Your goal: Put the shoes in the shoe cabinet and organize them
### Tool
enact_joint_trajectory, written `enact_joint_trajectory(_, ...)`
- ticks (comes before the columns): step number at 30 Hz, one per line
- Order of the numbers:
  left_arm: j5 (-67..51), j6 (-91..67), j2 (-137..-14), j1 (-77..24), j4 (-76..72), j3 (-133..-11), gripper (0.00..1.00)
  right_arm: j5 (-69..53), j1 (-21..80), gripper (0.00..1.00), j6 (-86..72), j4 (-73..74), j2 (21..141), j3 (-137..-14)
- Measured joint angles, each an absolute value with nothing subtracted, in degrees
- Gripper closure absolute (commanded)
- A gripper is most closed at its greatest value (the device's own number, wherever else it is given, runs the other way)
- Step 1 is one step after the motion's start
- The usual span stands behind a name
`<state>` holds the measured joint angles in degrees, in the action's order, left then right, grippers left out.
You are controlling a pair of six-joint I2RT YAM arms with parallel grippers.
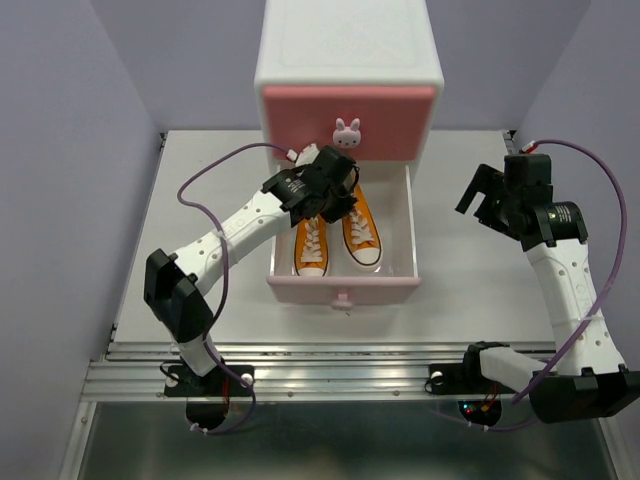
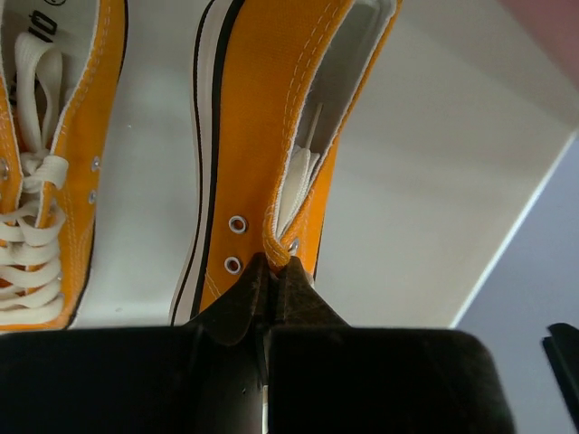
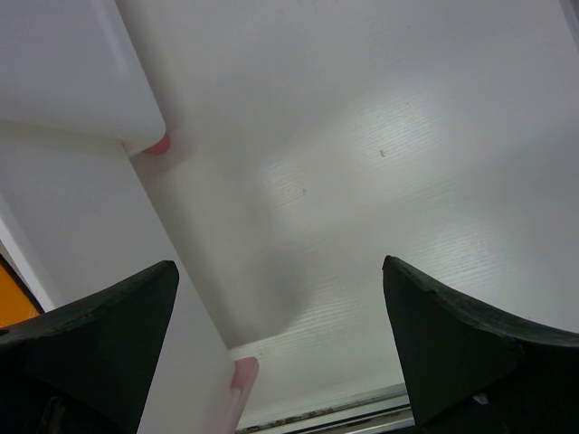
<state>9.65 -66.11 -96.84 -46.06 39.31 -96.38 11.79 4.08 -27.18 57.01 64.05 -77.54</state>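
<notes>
The shoe cabinet [image 1: 350, 45] stands at the back, upper pink drawer closed, lower pale pink drawer [image 1: 343, 291] pulled out. Two orange shoes lie in that drawer, toes toward me: the left one [image 1: 311, 248] [image 2: 41, 172] and the right one [image 1: 363, 238] [image 2: 258, 136]. My left gripper [image 1: 343, 203] [image 2: 271, 265] is shut on the right shoe's collar edge, just past the top eyelets. My right gripper [image 1: 488, 200] [image 3: 280, 265] hangs open and empty over the table, to the right of the drawer.
A bunny knob [image 1: 346, 133] sticks out above the left gripper. The drawer's white right wall [image 3: 194, 362] [image 2: 516, 235] is close on the right gripper's left. The aluminium rail [image 1: 330, 370] runs along the table's near edge.
</notes>
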Motion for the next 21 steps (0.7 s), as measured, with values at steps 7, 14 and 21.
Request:
enact_joint_trajectory(7, 9.2, -57.1, -96.8, -46.2, 36.2, -92.2, 1.0, 11.8, 4.1, 0.0, -27.2, 57.0, 63.9, -77.5)
enact_joint_trajectory(14, 8.5, -52.7, -96.8, -46.4, 31.7, -88.5, 1.0, 11.8, 4.1, 0.0, -27.1, 57.0, 63.6, -77.5)
enact_joint_trajectory(21, 8.2, -52.0, -96.8, -46.4, 28.0, -84.8, 1.0, 11.8, 4.1, 0.0, -26.9, 57.1, 63.3, -77.2)
